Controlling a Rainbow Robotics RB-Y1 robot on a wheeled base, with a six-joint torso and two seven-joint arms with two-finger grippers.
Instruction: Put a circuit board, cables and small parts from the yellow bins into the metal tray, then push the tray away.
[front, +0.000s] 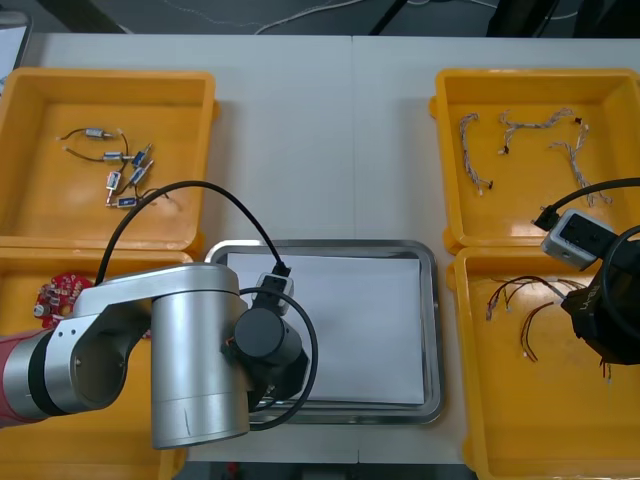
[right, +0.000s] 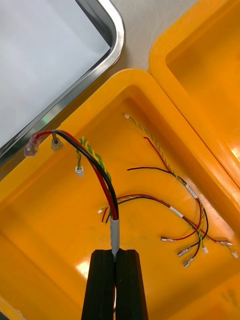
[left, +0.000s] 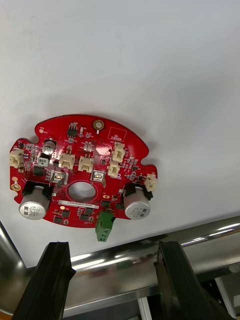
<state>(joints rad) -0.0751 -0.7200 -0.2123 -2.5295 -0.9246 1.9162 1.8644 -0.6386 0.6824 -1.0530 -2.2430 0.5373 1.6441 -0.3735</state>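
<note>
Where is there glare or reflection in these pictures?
Left wrist view: bright streaks run along the rim of the shiny metal tray near the left claw. Right wrist view: pale spots glare on the yellow plastic bin beside the right claw.

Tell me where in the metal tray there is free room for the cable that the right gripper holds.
In the tray, the white floor is bare along the far and right rims. Its near left corner is crowded: the open left gripper hangs beside the circuit board. The right gripper holds the cable.
</note>
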